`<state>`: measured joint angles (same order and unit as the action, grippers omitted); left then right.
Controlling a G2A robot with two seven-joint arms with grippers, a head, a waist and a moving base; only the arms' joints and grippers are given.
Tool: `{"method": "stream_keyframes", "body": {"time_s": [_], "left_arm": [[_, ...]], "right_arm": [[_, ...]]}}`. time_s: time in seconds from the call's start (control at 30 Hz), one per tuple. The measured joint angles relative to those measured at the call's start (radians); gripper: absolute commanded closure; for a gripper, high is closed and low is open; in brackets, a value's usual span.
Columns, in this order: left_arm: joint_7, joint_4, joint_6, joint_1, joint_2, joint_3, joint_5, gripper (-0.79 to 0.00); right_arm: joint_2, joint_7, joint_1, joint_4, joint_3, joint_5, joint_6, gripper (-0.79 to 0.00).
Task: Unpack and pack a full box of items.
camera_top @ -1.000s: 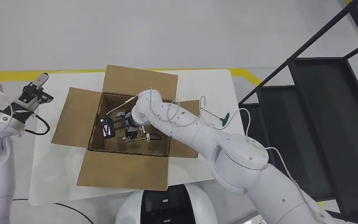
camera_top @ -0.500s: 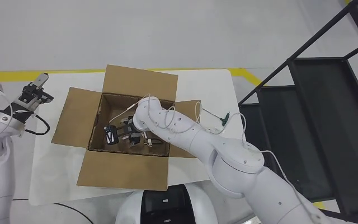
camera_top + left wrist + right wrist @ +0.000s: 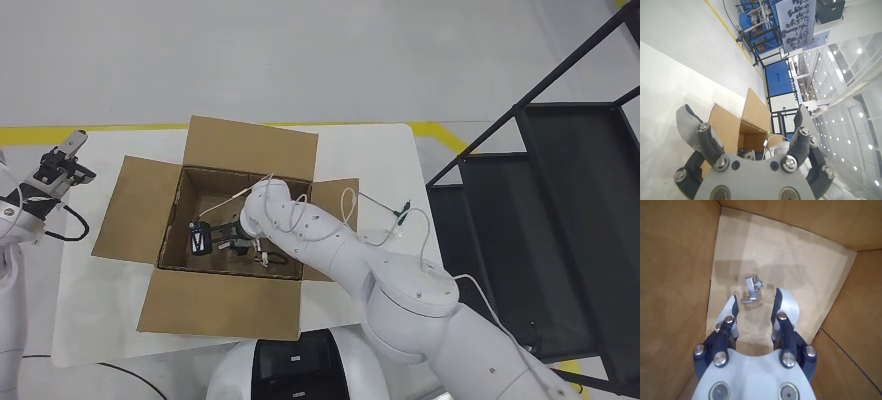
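Hovering the half-open right gripper point(image 3: 755, 294) inside the cardboard box point(image 3: 677, 256) over a metal bracket point(image 3: 753, 290), seemingly mid-unpacking, needing next a descent and squeeze.

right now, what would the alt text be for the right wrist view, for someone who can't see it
The right gripper hangs open inside a cardboard box, its fingers spread over a small metal bracket with a bolt, which lies on the box floor. Brown cardboard walls close in on every side.
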<state>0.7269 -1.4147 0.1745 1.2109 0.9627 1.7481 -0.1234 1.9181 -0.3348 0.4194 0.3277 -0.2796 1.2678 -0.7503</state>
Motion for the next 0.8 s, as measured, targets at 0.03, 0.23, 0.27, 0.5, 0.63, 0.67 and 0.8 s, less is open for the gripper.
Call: {"method": "stream_keyframes", "body": {"time_s": [0.03, 0.23, 0.27, 0.5, 0.63, 0.67, 0.8], "left_arm": [[0.000, 0.000, 0.000, 0.000, 0.000, 0.000, 0.000, -0.785], [0.000, 0.000, 0.000, 0.000, 0.000, 0.000, 0.000, -0.785], [0.000, 0.000, 0.000, 0.000, 0.000, 0.000, 0.000, -0.785], [0.000, 0.000, 0.000, 0.000, 0.000, 0.000, 0.000, -0.785], [0.000, 0.000, 0.000, 0.000, 0.000, 0.000, 0.000, -0.785], [0.000, 0.000, 0.000, 0.000, 0.000, 0.000, 0.000, -0.785], [0.000, 0.000, 0.000, 0.000, 0.000, 0.000, 0.000, -0.785]], "right_arm": [[0.004, -0.001, 0.000, -0.007, -0.001, -0.002, -0.001, -0.502], [0.028, -0.004, -0.004, -0.048, -0.007, -0.008, 0.000, -0.413], [0.031, -0.003, -0.005, -0.053, -0.008, -0.011, 0.002, -0.382], [0.053, -0.013, -0.007, -0.086, -0.019, -0.025, 0.010, -0.219], [0.064, -0.025, -0.003, -0.103, -0.024, -0.034, 0.012, -0.219], [0.066, -0.027, -0.002, -0.106, -0.025, -0.035, 0.011, -0.219], [0.075, -0.046, -0.002, -0.118, -0.028, -0.037, 0.014, -0.145]]}}
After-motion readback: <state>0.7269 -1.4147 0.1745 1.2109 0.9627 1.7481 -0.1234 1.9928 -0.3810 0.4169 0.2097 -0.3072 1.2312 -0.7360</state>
